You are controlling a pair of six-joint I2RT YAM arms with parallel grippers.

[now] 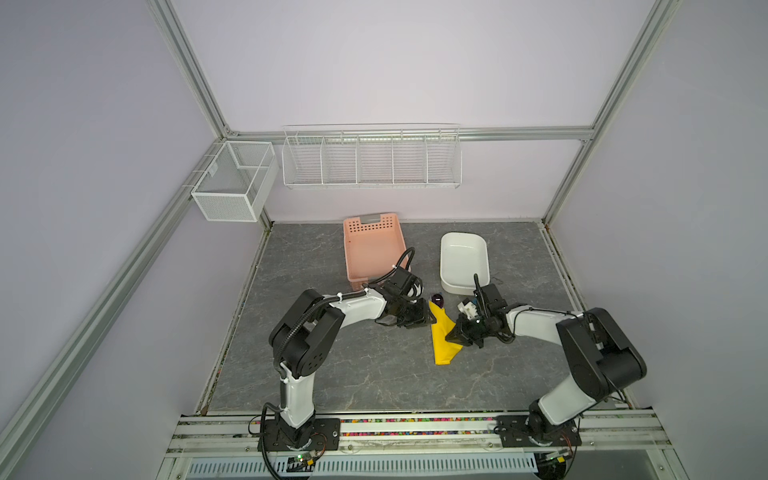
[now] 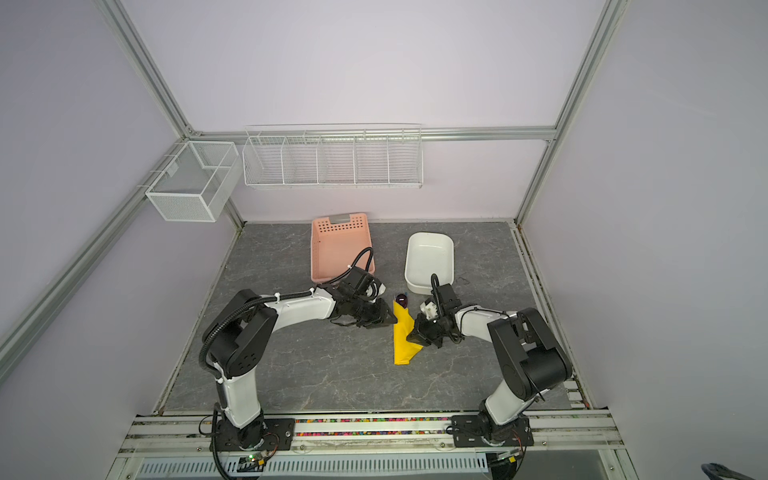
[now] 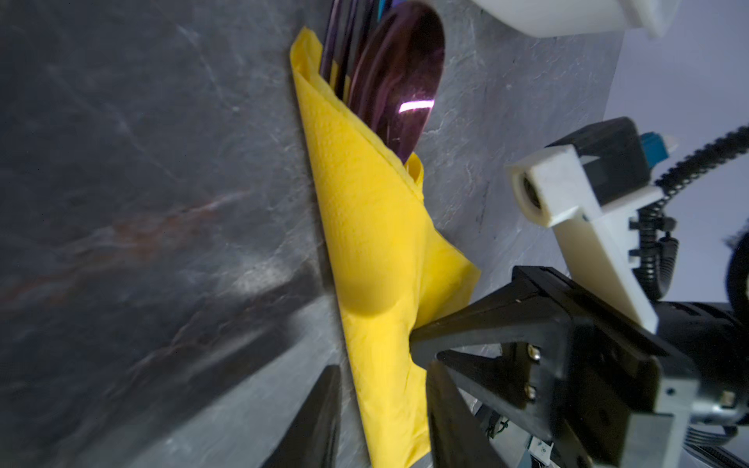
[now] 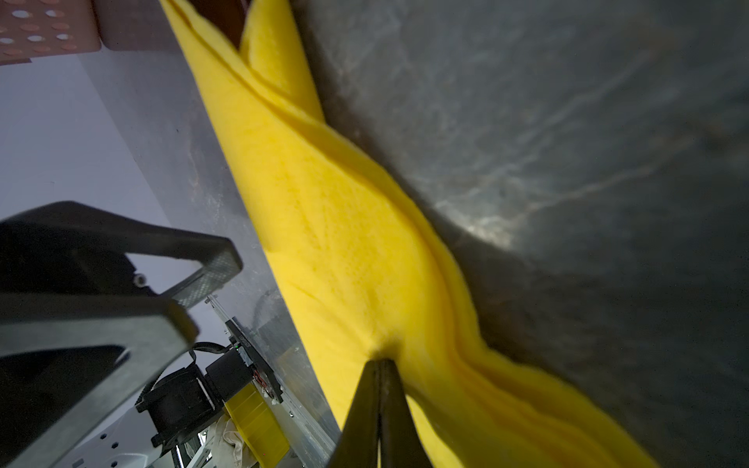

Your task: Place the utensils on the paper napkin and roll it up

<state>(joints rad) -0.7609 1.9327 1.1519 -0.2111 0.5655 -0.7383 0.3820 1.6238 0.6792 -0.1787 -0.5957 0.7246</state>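
Observation:
The yellow paper napkin (image 1: 441,343) (image 2: 402,338) (image 3: 373,227) (image 4: 344,227) lies mid-table as a narrow wrapped bundle. It encloses the utensils, and only their glossy purple heads (image 1: 437,299) (image 2: 401,298) (image 3: 401,81) stick out of its far end. My left gripper (image 1: 431,318) (image 2: 390,319) (image 3: 385,366) is at the bundle's left side. It is open, its jaws standing on either side of the napkin with a gap. My right gripper (image 1: 451,337) (image 2: 412,336) (image 4: 379,362) is shut, pinching a puckered fold of the napkin on the right side.
A pink perforated basket (image 1: 353,257) (image 2: 320,257) stands behind the left arm. A white tub (image 1: 446,266) (image 2: 411,266) sits at the back right, close to the right wrist. White wire racks (image 1: 372,160) hang on the back wall.

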